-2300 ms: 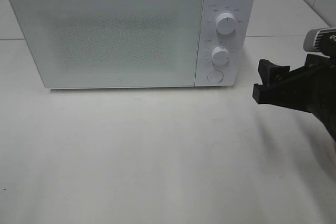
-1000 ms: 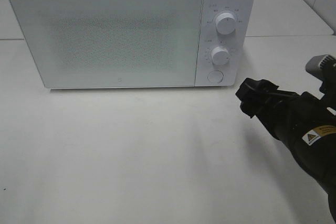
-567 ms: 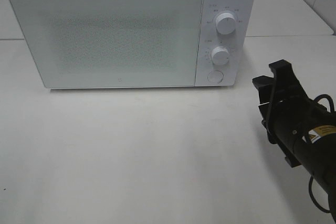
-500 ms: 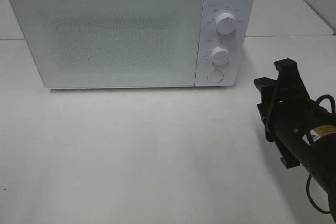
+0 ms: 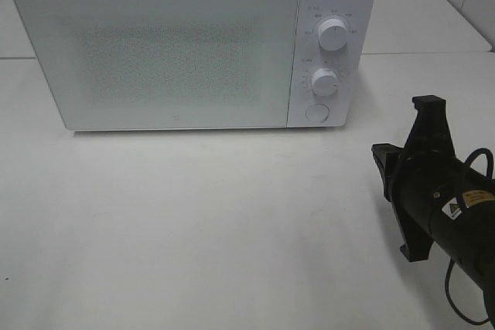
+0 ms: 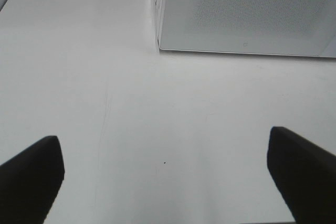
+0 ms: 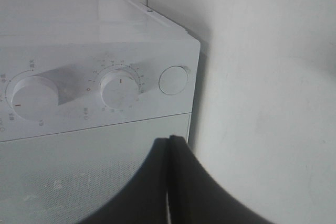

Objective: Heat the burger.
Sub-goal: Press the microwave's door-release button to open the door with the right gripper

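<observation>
The burger is not in view in any frame. The white microwave (image 5: 162, 52) stands at the back of the table with its door closed; it also shows in the left wrist view (image 6: 247, 14) and the right wrist view (image 7: 94, 40). My right gripper (image 5: 380, 156) is shut and empty. It hovers to the front right of the microwave's control panel, pointing toward it, and its fingertips are pressed together in the right wrist view (image 7: 169, 142). My left gripper (image 6: 165, 153) is open and empty over bare table in front of the microwave's left end.
The control panel carries an upper knob (image 5: 332, 35), a lower knob (image 5: 325, 81) and a round door button (image 5: 316, 112). The white table (image 5: 193, 222) spreads in front of the microwave. A seam between table tops runs behind it.
My right gripper has rolled about its axis and come down a little, away from the control panel. The microwave has not changed.
</observation>
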